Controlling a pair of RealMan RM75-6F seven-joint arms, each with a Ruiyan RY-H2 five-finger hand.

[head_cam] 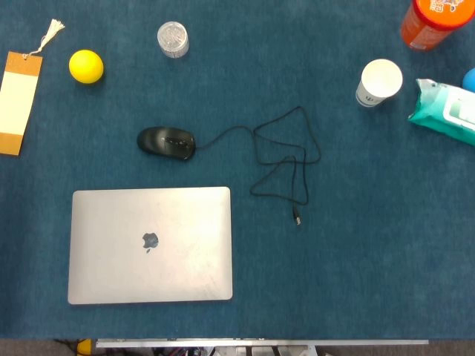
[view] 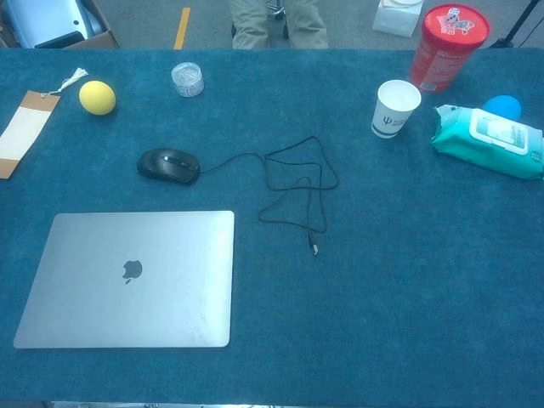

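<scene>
STEP: waiting, nothing gripped | HANDS: both lying out of frame, state untellable | THINGS: laptop [view: 127,279] sitting shut near-left on surface [view: 408,280], mouse [view: 168,165] lying just beyond | NEXT: likely needing a reach in.

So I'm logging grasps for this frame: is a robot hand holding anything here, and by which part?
Nothing is held. No robot hand shows in either view; the mouse, its cable and the laptop lie untouched on the table.

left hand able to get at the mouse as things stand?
Probably yes, but unconfirmed: neither view shows the left hand. The mouse lies on the robot's left side of the table, just beyond the closed laptop, with nothing on top of it. Its cable trails away rightward.
</scene>
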